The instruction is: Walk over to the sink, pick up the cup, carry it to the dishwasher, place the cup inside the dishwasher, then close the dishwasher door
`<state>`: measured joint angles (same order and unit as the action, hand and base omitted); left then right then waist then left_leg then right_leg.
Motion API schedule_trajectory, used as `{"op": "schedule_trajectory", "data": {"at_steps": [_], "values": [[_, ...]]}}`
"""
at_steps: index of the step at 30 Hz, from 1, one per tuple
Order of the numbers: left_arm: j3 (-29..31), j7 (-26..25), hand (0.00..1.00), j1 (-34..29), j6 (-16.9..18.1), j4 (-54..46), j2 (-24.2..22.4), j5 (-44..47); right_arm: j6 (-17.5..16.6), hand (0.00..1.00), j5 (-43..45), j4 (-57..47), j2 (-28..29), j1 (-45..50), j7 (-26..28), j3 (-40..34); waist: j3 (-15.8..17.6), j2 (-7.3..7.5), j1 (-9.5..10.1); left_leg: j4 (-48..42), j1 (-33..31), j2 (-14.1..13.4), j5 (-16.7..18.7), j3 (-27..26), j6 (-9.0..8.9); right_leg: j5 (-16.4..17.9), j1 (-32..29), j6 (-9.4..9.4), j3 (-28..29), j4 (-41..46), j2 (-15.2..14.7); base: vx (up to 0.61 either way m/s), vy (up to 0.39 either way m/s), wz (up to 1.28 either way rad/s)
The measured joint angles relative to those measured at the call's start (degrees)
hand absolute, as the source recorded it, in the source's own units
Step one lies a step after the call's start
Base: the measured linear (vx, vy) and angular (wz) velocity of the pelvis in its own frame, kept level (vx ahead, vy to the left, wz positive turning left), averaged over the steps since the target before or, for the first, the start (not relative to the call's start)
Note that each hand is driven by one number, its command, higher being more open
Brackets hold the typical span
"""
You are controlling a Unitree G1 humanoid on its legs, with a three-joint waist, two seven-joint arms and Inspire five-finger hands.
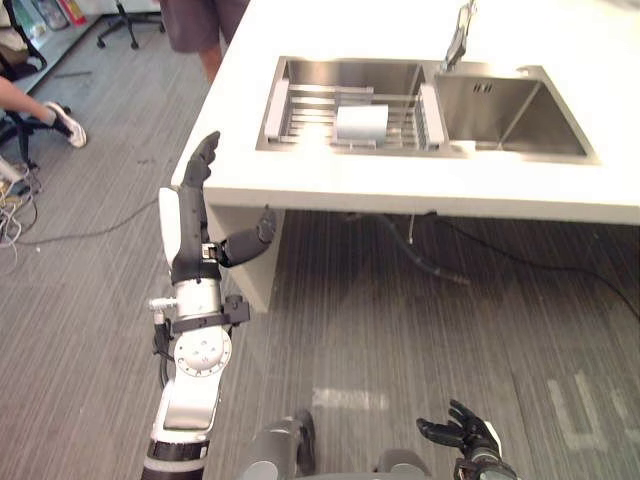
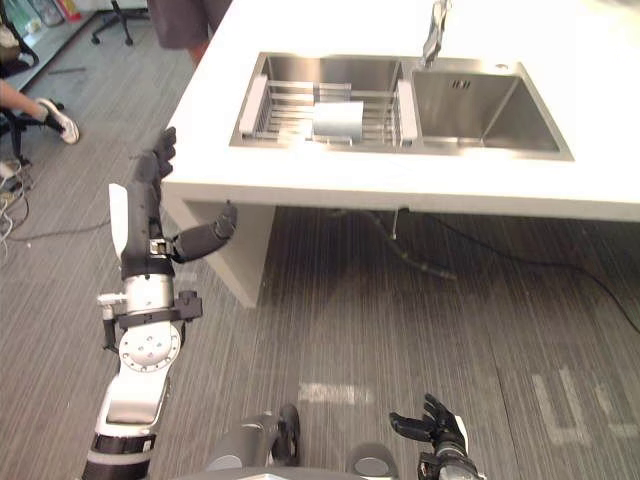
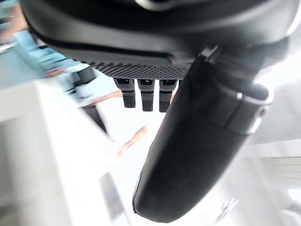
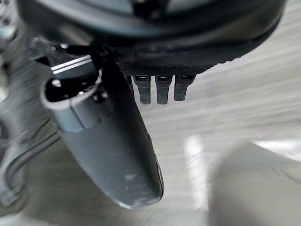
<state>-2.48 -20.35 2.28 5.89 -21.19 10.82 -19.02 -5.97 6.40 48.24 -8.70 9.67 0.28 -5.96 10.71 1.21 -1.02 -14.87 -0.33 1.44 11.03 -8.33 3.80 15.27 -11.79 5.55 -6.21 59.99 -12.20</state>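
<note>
While the robot stands short of the counter (image 1: 420, 190), the step in hand is judged to be the approach to the sink (image 1: 350, 152); pickup has not begun. The cup (image 1: 361, 124) lies on its side on the rack (image 1: 300, 112) in the basin at 12 o'clock, just left of the divider below the faucet (image 1: 457, 40). Its long axis appears to run 9-to-3 o'clock, along the rack bars (which end is the mouth cannot be told). The left hand (image 1: 187, 235) is raised at 10 o'clock beside the counter corner, fingers straight and pressed together, thumb angled toward the counter, holding nothing. The right hand (image 1: 465, 432) hangs low at 5 o'clock, fingers loosely spread, empty. The next move likely calls for closing the gap to the counter, then reaching over the sink rim and curling the fingers across the cup's barrel, at right angles to its axis.
</note>
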Motion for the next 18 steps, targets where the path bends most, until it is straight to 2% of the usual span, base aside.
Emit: {"op": "schedule_trajectory", "data": {"at_steps": [1, 2, 3, 4, 5, 6, 7, 8, 9, 10, 11, 12, 14, 15, 16, 18], "values": [[-0.8, 0.3, 0.90, 0.6, 0.4, -0.5, 0.7, -0.8, -0.1, 0.90, 0.0, -0.6, 0.3, -0.2, 0.6, 0.3, 0.0, -0.05, -0.07, 2.0, 3.2, -0.6, 0.6, 0.2, -0.76, 1.0, -4.0, -1.71, -1.3, -3.6, 0.3, 0.50, -0.123, 0.09], [-2.0, 0.5, 0.90, 1.3, 0.5, -0.5, 1.9, -1.4, -0.3, 0.90, -0.1, -0.9, 0.4, -0.5, 0.9, 0.3, 0.0, -0.19, -0.73, 3.3, 5.6, -1.3, 1.3, 0.8, -1.56, 1.4, -7.6, -2.39, -2.0, -9.7, 1.1, 0.51, -0.155, 0.19], [-2.7, 0.7, 0.90, 1.7, 0.5, -0.4, 2.4, -1.5, -0.3, 0.90, -0.1, -0.9, 0.4, -0.7, 1.0, 0.3, 0.2, -0.44, -1.33, 3.7, 6.5, -1.9, 1.8, 1.3, -2.06, 1.2, -8.8, -2.50, -2.0, -13.7, 2.0, 0.52, -0.209, 0.35], [-3.6, 1.3, 0.90, 2.8, 0.6, 0.4, 3.4, -2.5, -0.3, 0.90, -0.3, -1.0, 0.4, -0.8, 1.0, 0.3, 0.3, -0.93, -2.13, 4.1, 8.1, -3.4, 3.1, 1.8, -3.35, -0.5, -10.6, -2.58, -1.2, -23.7, 4.2, 0.52, -0.239, 0.40], [-4.8, 2.1, 0.90, 4.5, 0.6, 2.2, 4.6, -3.6, -0.3, 0.90, -0.3, -1.1, 0.4, -0.3, 1.2, 0.3, 0.0, -0.64, -2.38, 3.6, 9.6, -4.3, 5.0, 2.1, -5.14, -6.5, -11.0, -2.88, 0.6, -34.4, 6.1, 0.54, -0.254, 0.46], [-5.5, 2.4, 0.90, 5.3, 0.7, 3.5, 5.0, -4.3, -0.4, 0.90, -0.3, -1.1, 0.3, 0.0, 1.3, 0.3, 0.0, -0.61, -2.99, 2.7, 10.2, -4.5, 6.3, 2.8, -6.04, -12.9, -10.0, -3.47, 1.4, -36.1, 6.7, 0.58, -0.266, 0.36], [-7.2, 3.3, 0.90, 6.4, 0.6, 6.6, 4.9, -5.5, -0.4, 0.90, -0.3, -0.5, -0.7, -0.3, 1.2, -0.3, -0.4, -3.06, -3.03, 0.7, 11.0, -6.8, 7.6, 3.5, -7.07, -15.3, -9.0, -5.30, 0.9, -34.9, 8.7, 0.47, -0.212, 0.17], [-8.6, 4.5, 0.90, 7.7, 0.4, 8.5, 5.6, -5.9, -0.4, 0.90, -0.4, -0.8, -1.3, -0.2, 1.3, -0.4, -0.9, -3.81, -2.75, -1.0, 10.7, -8.0, 6.9, 3.6, -7.82, -12.8, -8.6, -6.26, 0.9, -33.1, 9.1, 0.56, -0.267, 0.14], [-10.6, 5.6, 0.90, 9.6, 0.1, 10.3, 6.2, -6.1, -0.3, 0.90, -0.4, -1.1, -1.4, 0.2, 1.3, -0.9, -0.9, -3.81, -3.02, -3.1, 10.9, -8.1, 5.7, 3.8, -8.17, -10.2, -8.1, -6.73, 0.2, -30.7, 8.6, 0.50, -0.267, 0.41], [-13.6, 7.3, 0.90, 11.8, -0.1, 12.0, 5.8, -6.9, 0.3, 0.90, -0.4, -1.9, -1.4, 1.5, 1.3, -1.5, -0.8, -4.16, -3.69, -9.1, 10.1, -8.9, 4.3, 4.2, -9.04, -7.4, -5.1, -7.35, -1.8, -29.9, 8.3, 0.55, -0.324, 0.63], [-15.7, 8.4, 0.90, 13.0, -0.1, 12.1, 5.4, -6.9, 0.4, 0.90, -0.4, -2.8, -1.4, 2.9, 1.3, -1.5, -0.7, -4.39, -3.87, -16.6, 7.8, -10.5, 2.5, 4.5, -9.63, -6.3, -2.1, -7.97, -3.2, -30.5, 8.8, 0.49, -0.298, 0.64], [-18.4, 9.7, 0.90, 14.8, 0.2, 11.9, 4.9, -6.9, 0.4, 0.90, -0.2, -5.2, -1.0, 5.1, 1.6, -1.0, -0.7, -4.40, -3.39, -30.1, 2.9, -13.4, -1.4, 4.2, -9.48, -5.3, 2.7, -8.92, -4.2, -33.7, 9.7, 0.36, -0.232, 0.33], [-20.4, 10.6, 0.90, 16.4, 0.4, 11.5, 4.6, -7.0, 0.4, 0.90, 0.2, -7.8, -0.9, 7.0, 1.7, -0.6, -0.7, -4.56, -3.07, -38.8, -1.1, -16.6, -0.9, 2.0, -8.72, -5.2, 7.5, -9.20, -5.0, -37.1, 10.9, 0.28, -0.182, 0.15], [-21.5, 11.1, 0.90, 17.4, 0.6, 10.7, 4.4, -7.5, 0.4, 0.90, 0.2, -9.4, -0.8, 8.1, 1.8, -0.5, -0.7, -4.25, -2.98, -40.2, -3.6, -18.5, -0.1, -0.3, -7.88, -4.9, 10.0, -9.51, -5.6, -39.3, 11.2, 0.23, -0.137, 0.18], [-22.0, 11.4, 0.90, 17.9, 0.8, 10.2, 4.2, -7.9, 0.3, 0.90, 0.2, -9.8, -0.8, 8.5, 1.8, -0.5, -0.9, -4.18, -3.00, -39.4, -4.9, -18.9, 0.4, -1.2, -7.44, -4.8, 10.8, -9.60, -5.9, -40.2, 11.2, 0.19, -0.077, 0.21], [-23.2, 12.9, 0.90, 20.2, 2.6, 10.2, 4.0, -9.1, 0.4, 0.90, 0.3, -8.7, -0.9, 8.5, 1.7, -1.1, -1.7, -4.39, -2.78, -26.8, -6.6, -17.4, 1.9, -3.7, -5.40, -4.2, 13.3, -9.70, -6.2, -43.2, 10.5, 0.18, -0.014, 0.18]]}}
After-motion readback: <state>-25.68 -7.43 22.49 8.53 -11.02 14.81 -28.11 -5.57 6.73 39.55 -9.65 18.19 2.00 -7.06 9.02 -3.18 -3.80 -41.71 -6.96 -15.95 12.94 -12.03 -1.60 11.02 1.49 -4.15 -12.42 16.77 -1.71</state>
